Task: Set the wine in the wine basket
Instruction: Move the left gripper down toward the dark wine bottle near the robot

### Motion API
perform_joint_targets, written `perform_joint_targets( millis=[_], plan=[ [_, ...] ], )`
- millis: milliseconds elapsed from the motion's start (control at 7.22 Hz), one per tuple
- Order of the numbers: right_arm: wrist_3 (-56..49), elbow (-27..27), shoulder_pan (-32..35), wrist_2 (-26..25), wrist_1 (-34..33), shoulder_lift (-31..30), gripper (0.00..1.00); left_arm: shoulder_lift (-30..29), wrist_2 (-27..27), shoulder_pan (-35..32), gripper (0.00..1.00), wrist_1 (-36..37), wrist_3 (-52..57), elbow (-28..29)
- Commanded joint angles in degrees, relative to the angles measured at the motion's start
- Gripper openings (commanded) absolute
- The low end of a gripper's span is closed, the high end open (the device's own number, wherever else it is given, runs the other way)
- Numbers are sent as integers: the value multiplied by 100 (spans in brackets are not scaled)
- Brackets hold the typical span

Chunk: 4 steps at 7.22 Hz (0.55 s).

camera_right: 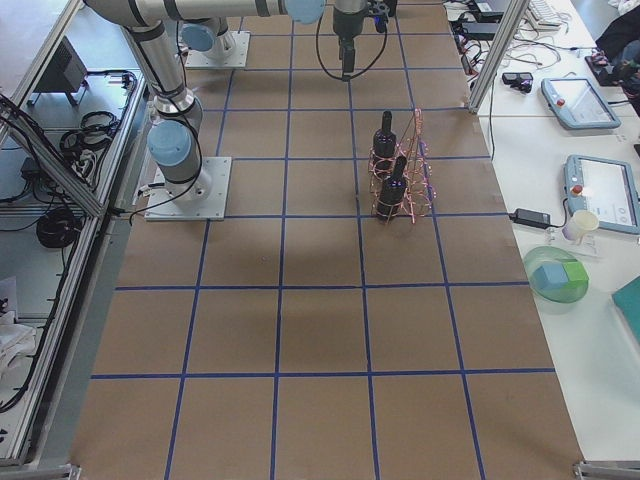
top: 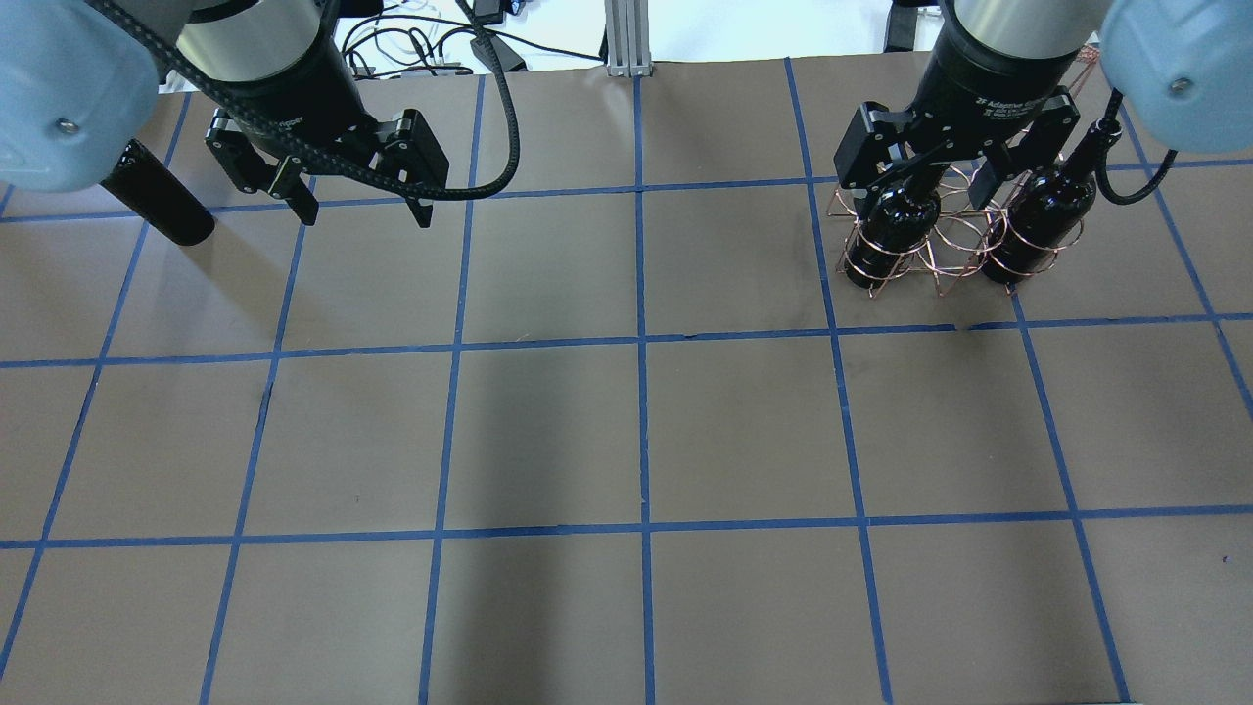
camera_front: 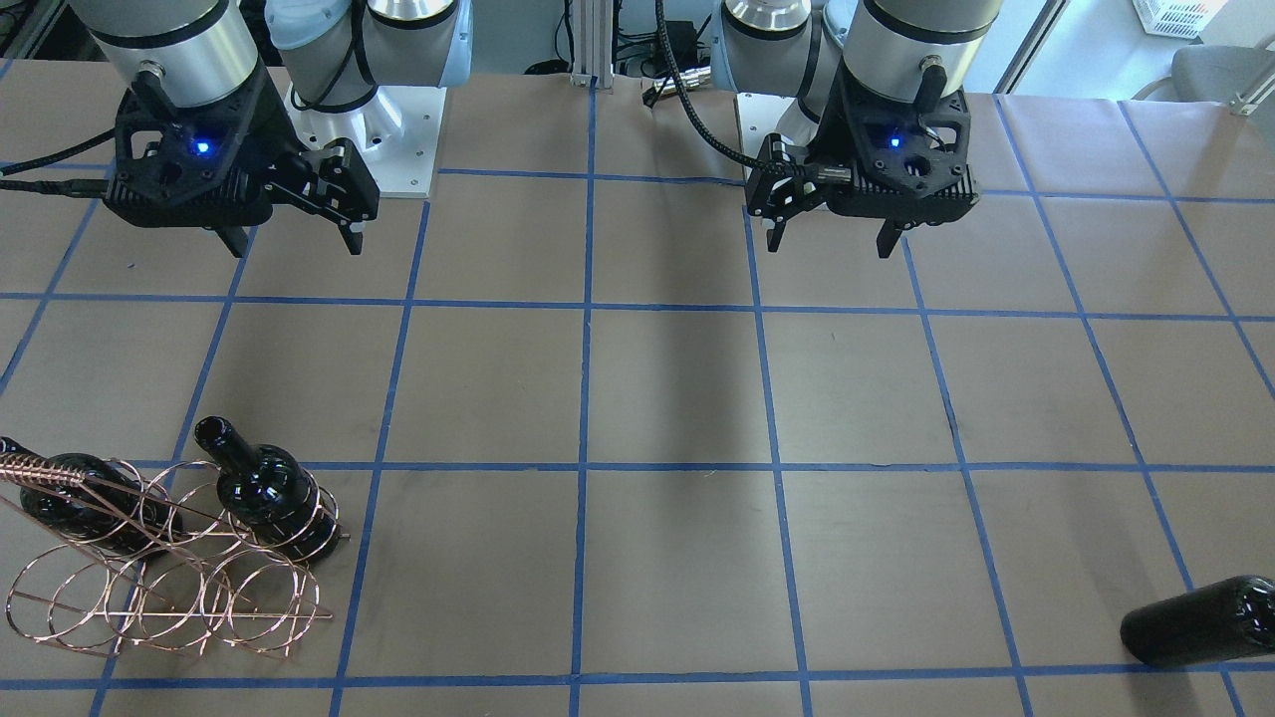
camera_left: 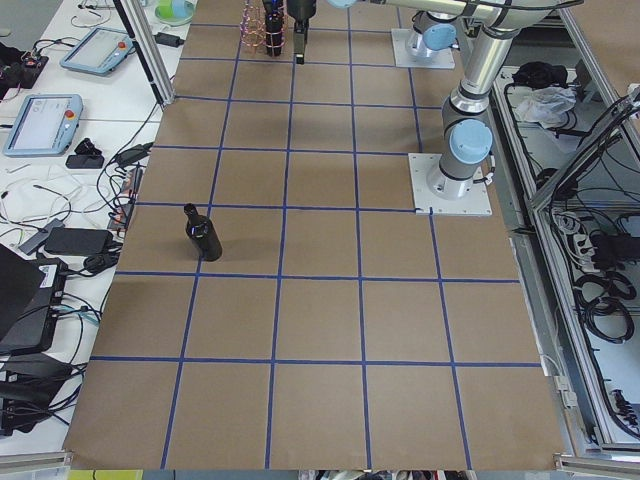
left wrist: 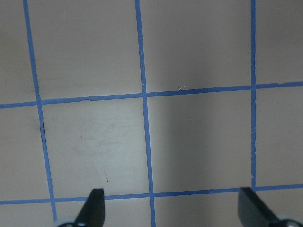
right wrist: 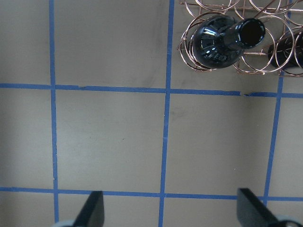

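Observation:
The copper wire wine basket (camera_front: 55, 471) stands on the table's right half, also seen from overhead (top: 964, 227). Two dark wine bottles sit in its hoops, necks up (camera_front: 261, 490) (right wrist: 222, 40). A third wine bottle (camera_left: 203, 237) (top: 166, 201) stands upright and alone near the table's far-left edge (camera_front: 1195, 622); overhead it is partly hidden behind the left arm. My right gripper (camera_front: 294, 239) (right wrist: 171, 210) hangs open and empty, high above the table and apart from the basket. My left gripper (top: 365, 211) (left wrist: 173, 210) is open too, holding nothing, with the lone bottle off to its outer side.
Brown paper with a blue tape grid covers the table (top: 636, 441). Both robot bases (camera_left: 450, 185) are bolted along one long edge. Tablets, cables and bowls lie on side benches beyond the table's far edge (camera_right: 590, 200). An aluminium post (top: 626, 39) stands at the far middle.

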Motion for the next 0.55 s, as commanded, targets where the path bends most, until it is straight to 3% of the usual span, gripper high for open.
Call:
perform_joint_targets(
  millis=[0, 416],
  plan=[
    [0, 12, 5, -4, 0, 0, 100, 5, -4, 6, 100, 2, 0, -4],
    [0, 12, 5, -4, 0, 0, 100, 13, -22, 6, 100, 89, 52, -39]
  ],
)
